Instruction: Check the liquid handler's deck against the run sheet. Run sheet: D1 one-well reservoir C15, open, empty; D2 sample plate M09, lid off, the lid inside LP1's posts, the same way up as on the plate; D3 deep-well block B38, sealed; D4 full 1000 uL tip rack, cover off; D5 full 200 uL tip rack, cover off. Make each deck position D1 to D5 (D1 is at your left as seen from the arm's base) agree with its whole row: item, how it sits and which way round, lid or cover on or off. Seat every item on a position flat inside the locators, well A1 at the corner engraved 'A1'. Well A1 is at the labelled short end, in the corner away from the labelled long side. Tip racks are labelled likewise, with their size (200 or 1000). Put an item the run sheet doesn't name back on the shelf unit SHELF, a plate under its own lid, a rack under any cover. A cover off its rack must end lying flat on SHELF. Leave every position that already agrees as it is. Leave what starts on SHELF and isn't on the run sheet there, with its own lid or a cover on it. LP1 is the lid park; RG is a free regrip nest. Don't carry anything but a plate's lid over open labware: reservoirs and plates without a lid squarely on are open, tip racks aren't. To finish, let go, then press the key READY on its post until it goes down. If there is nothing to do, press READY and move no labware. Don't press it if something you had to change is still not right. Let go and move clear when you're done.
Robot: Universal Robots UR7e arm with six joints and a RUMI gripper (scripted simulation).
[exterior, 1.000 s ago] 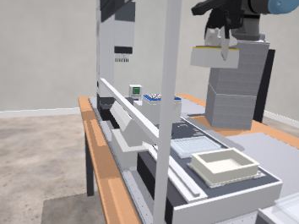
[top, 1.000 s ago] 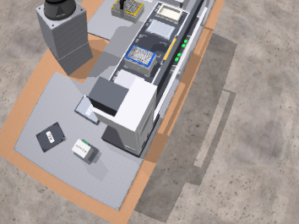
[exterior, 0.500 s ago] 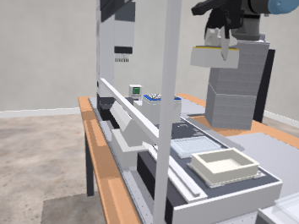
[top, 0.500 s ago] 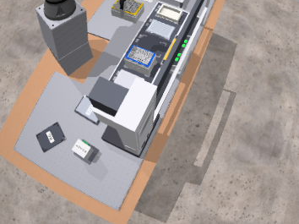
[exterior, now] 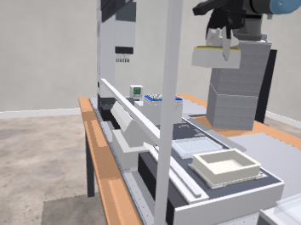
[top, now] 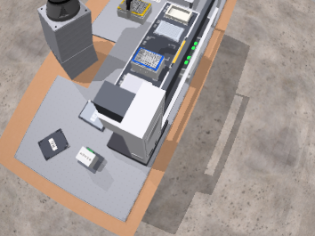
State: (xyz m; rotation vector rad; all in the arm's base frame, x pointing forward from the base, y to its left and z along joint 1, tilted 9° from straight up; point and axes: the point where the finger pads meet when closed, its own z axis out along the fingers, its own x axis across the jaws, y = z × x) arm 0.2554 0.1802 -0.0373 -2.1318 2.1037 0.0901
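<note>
rack labels (top: 132,10) unreadable, shelf perhaps cropped

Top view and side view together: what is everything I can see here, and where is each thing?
Table: one, orange-brown, under everything.
Mat: one, grey, on the table's near part.
Liquid handler housing: one, white and dark grey, over the deck's end.
Deck: one, dark, along the table.
Reservoir: one, cream, open, at the deck's end.
Clear plate: one, next along the deck.
Blue-rimmed tip rack: one, on the deck.
Dark flat square: one, labelled, on the mat.
Small white box: one, on the mat.
Green lights: a row, on the rail.
Yellow-rimmed tip rack: one, held in the air.
Pedestal: one, grey.
End effector: one, black, closed on the yellow-rimmed tip rack.
</note>
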